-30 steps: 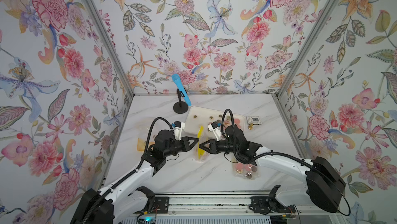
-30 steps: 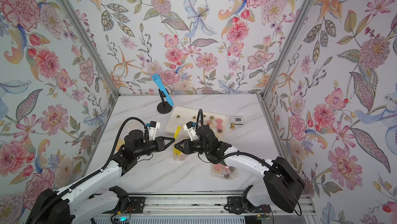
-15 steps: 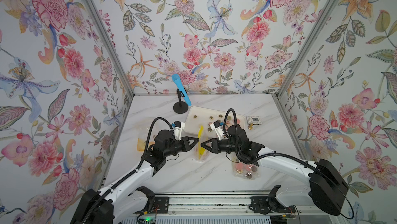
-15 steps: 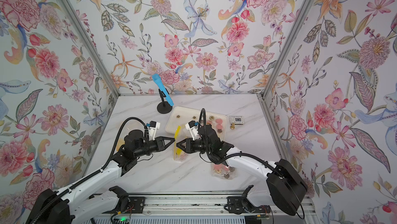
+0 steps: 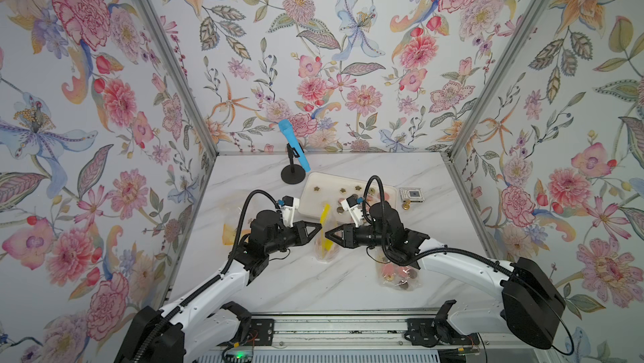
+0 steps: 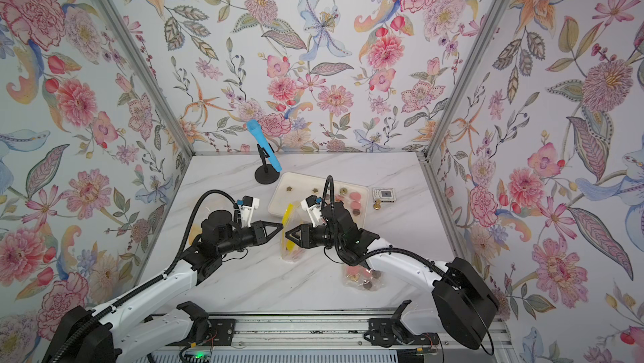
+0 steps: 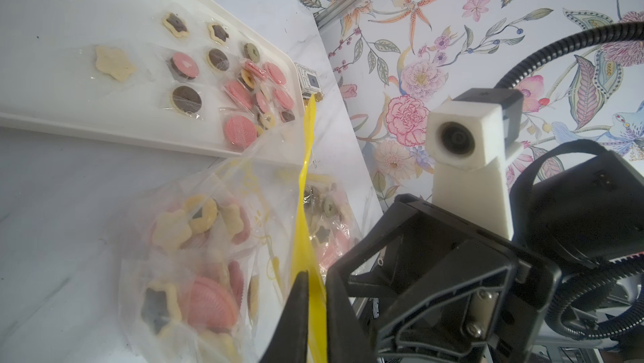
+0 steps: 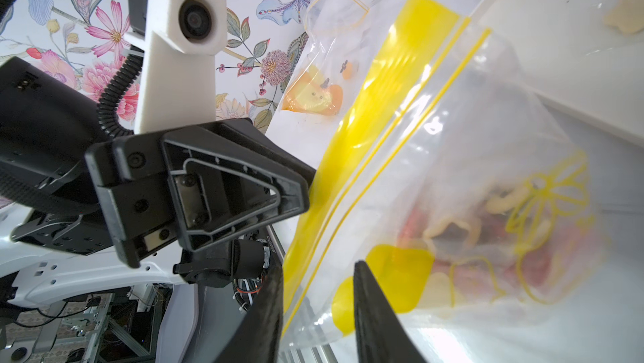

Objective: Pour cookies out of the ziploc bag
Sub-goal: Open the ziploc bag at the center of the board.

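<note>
The clear ziploc bag [image 5: 324,244] with a yellow zip strip [image 7: 306,176] hangs over the table between both grippers. It holds cookies [image 7: 195,225], pink rounds and beige flower shapes. My left gripper [image 7: 316,274] is shut on the yellow strip, seen in both top views [image 5: 320,228] [image 6: 281,227]. My right gripper [image 8: 317,267] faces it from the other side [image 5: 327,234]. Its jaws stand apart around the bag's top edge [image 8: 348,204] without pinching it. More cookies [image 7: 244,89] lie on the white tray [image 5: 313,187].
A second bag of cookies [image 5: 397,276] lies under my right arm. A flat empty bag [image 5: 231,232] lies by the left wall. A blue microphone on a black stand [image 5: 294,145] is behind the tray, and a small device [image 5: 412,194] sits right of it.
My right arm has shifted slightly at the bag's top. The left gripper and the bag stay where they were.
</note>
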